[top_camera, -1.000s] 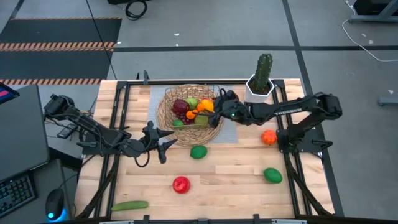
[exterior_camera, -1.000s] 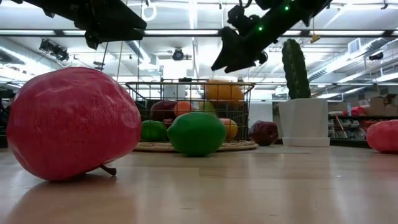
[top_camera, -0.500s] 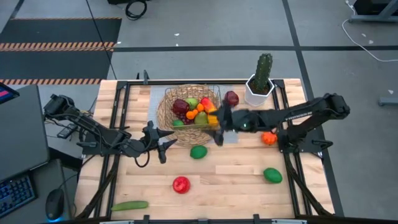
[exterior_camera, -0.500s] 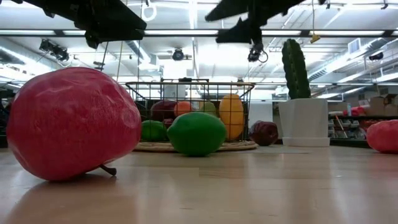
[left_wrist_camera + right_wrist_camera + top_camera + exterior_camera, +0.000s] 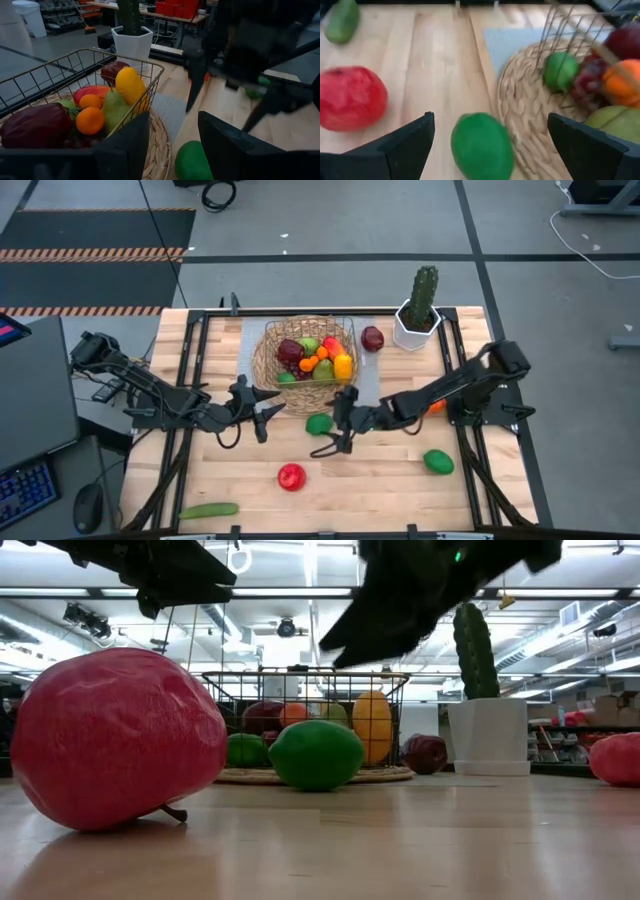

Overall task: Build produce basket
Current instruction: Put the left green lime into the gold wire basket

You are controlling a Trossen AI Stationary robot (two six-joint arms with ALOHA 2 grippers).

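**Right gripper spread above the green lime**

In the high view, the right gripper (image 5: 338,426) is near the middle of the frame, its fingers spread wide and holding nothing. It is just beside the round green lime (image 5: 319,423), which lies on the worktop (image 5: 380,480) below the basket (image 5: 270,370). The basket is in the upper middle of the frame and holds a yellow fruit (image 5: 343,366), oranges, grapes and a green pear. A dark red fruit (image 5: 372,338) lies to its right, near the cactus pot (image 5: 415,328). The left gripper (image 5: 262,410) waits left of the basket, fingers apart and empty. A red fruit (image 5: 291,476), a cucumber (image 5: 209,510) and another green fruit (image 5: 438,462) lie in the lower part.
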